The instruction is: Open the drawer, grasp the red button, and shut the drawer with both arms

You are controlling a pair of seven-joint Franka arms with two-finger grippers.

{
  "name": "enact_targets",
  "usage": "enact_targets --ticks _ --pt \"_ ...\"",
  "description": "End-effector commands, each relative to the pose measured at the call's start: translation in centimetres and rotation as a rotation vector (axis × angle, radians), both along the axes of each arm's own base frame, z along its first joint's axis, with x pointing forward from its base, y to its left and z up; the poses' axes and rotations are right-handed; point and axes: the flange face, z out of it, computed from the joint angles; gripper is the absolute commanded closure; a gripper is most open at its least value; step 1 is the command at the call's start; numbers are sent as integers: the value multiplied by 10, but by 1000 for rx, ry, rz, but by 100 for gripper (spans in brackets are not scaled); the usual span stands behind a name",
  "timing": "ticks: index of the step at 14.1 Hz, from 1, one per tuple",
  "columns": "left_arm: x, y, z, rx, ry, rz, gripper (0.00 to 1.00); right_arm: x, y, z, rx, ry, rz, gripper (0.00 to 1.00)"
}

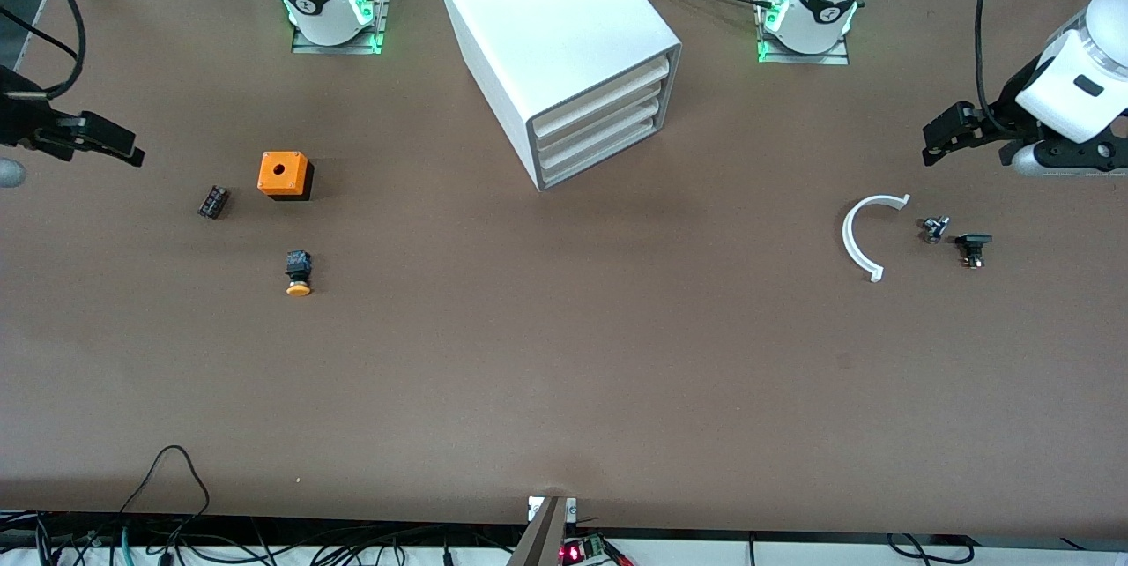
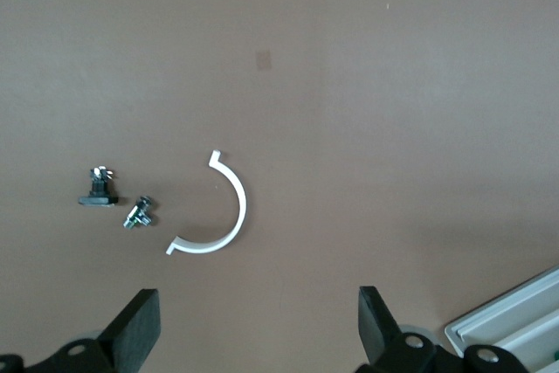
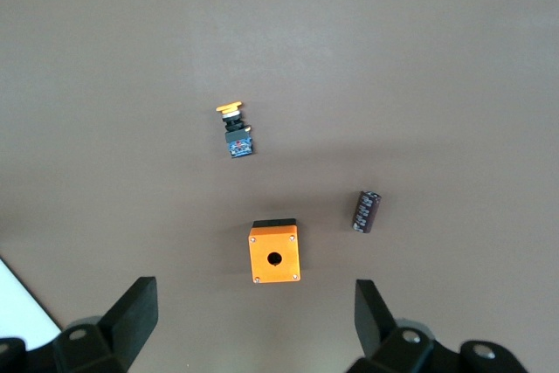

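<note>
Cabinet (image 1: 564, 55) stands mid-table between the arm bases, all three cream-fronted drawers (image 1: 599, 121) pushed in. Red-capped button not visible anywhere.

Left gripper (image 2: 258, 325) hangs over bare table at the left arm's end, fingers spread wide, nothing between them. Near it lie a white half-ring (image 1: 864, 235) and two small metal-and-black parts (image 1: 956, 235).

Right gripper (image 3: 253, 325) waits likewise at the right arm's end, fingers apart and empty. Orange box (image 1: 284, 174), small dark block (image 1: 212, 201) and yellow-capped button (image 1: 298, 273) lie there.
</note>
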Motion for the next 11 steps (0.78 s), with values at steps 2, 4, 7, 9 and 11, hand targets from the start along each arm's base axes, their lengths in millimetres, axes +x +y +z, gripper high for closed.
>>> enact_targets --ticks 2,4,7,9,11 --pt "20 -39 -44 -51 92 -76 0 10 27 -12 13 -4 55 0" --pt "33 -52 -97 -124 194 -88 0 15 49 -20 8 2 92 0" --pt "39 -79 -166 -285 351 -96 0 22 81 -32 5 7 133 0" --pt "34 -110 -208 -436 443 -65 0 27 101 -39 2 13 162 0" --pt "19 -142 -255 -573 496 -28 0 31 133 -44 -4 14 214 0"
